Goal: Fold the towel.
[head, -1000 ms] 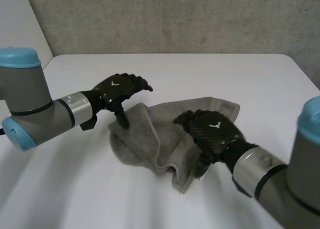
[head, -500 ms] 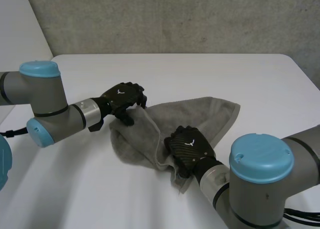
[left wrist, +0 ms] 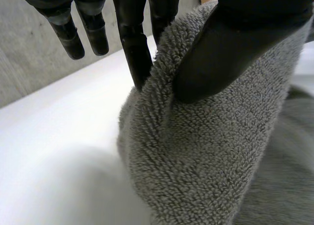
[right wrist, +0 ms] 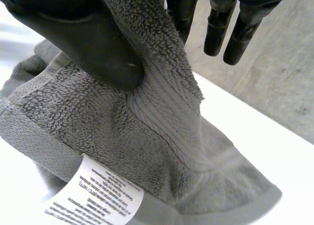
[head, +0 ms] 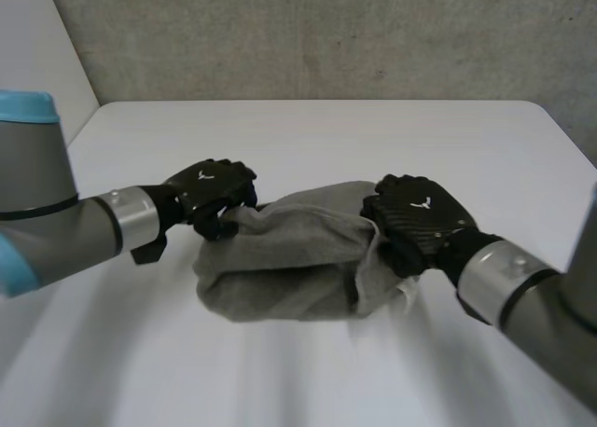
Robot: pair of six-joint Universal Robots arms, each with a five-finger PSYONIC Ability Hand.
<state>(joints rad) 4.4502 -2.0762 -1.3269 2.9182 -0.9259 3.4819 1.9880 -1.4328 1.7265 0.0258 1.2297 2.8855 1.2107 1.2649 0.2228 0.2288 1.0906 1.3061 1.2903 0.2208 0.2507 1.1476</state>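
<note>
A grey towel (head: 289, 254) hangs bunched between my two hands over the middle of the white table (head: 308, 129). My left hand (head: 210, 192) grips its left end; in the left wrist view the thumb (left wrist: 230, 43) pinches the towel (left wrist: 206, 151) against a finger (left wrist: 135, 43). My right hand (head: 415, 217) holds the right end. In the right wrist view its thumb (right wrist: 83, 36) presses the towel (right wrist: 147, 131) against the fingers, and a white care label (right wrist: 98, 193) hangs from the hem below it.
A grey concrete wall (head: 317, 35) runs behind the table's far edge. Bare white tabletop lies all round the towel, in front, behind and to both sides.
Both hands have shut on the towel's ends. The right hand moved to the right, the left stayed near its end, and the towel is now bunched between them.
</note>
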